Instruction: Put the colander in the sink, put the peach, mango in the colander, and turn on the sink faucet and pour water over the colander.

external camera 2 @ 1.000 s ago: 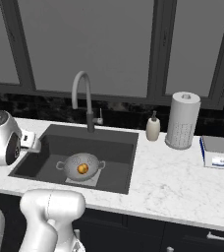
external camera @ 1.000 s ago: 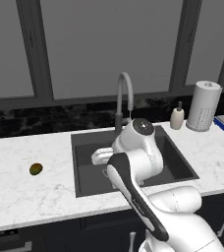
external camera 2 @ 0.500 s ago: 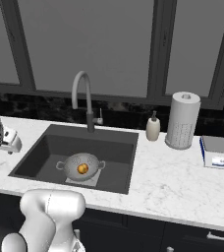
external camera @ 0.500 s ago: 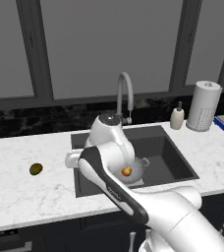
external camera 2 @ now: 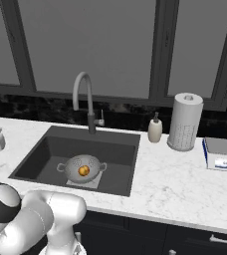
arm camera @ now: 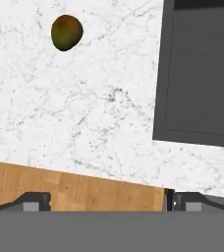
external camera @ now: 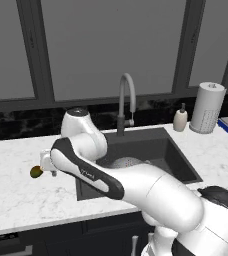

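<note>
We see the colander (external camera 2: 82,168) already in the sink (external camera 2: 116,149) with the peach (external camera 2: 84,171) inside it. The mango (arm camera: 67,32) lies on the counter (arm camera: 99,103), left of the sink; it and the faucet (external camera 2: 83,99) remain. Our gripper (external camera: 47,164) hangs near the mango with jaws spread and empty.

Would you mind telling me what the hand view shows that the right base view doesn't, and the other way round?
Hand view: the mango lying on the marble counter, with a strip of wooden floor beyond the counter's edge. Right base view: the peach inside the colander, the faucet, a soap bottle and a paper towel roll. Shared: the dark sink set in the white counter.
</note>
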You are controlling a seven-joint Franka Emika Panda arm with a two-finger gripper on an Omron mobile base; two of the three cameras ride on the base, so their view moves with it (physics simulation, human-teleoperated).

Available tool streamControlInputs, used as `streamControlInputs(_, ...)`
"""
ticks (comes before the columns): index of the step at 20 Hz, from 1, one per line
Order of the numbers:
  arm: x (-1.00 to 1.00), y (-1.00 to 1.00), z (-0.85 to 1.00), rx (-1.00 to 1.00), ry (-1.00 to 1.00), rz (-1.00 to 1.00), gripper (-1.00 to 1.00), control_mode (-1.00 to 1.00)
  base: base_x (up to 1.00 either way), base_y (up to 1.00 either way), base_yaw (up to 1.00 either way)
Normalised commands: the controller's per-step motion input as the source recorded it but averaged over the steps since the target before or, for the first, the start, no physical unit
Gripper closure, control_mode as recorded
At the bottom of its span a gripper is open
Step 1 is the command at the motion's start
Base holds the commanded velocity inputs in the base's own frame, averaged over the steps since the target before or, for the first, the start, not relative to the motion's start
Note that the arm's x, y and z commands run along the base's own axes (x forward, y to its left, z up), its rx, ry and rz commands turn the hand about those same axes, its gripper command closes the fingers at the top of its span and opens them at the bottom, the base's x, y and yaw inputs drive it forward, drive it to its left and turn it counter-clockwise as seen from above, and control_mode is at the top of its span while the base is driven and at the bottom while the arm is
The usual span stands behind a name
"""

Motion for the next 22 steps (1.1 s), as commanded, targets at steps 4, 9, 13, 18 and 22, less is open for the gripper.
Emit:
streamControlInputs(4,0.33,0.36,-0.03,-0.04,0.04,-0.02,-1.0,-1.0,0.0,0.0,0.0)
streamControlInputs(9,0.5,0.13,-0.31,-0.09,0.0,-0.07,-1.0,-1.0,0.0,0.0,0.0)
streamControlInputs(13,0.63,0.2,-0.37,-0.1,0.0,-0.1,-1.0,-1.0,0.0,0.0,0.0)
streamControlInputs(18,0.61,0.37,-0.19,-0.03,0.03,-0.07,-1.0,-1.0,0.0,0.0,0.0)
streamControlInputs(22,0.27,0.38,-0.09,-0.01,0.15,-0.04,-1.0,-1.0,0.0,0.0,0.0)
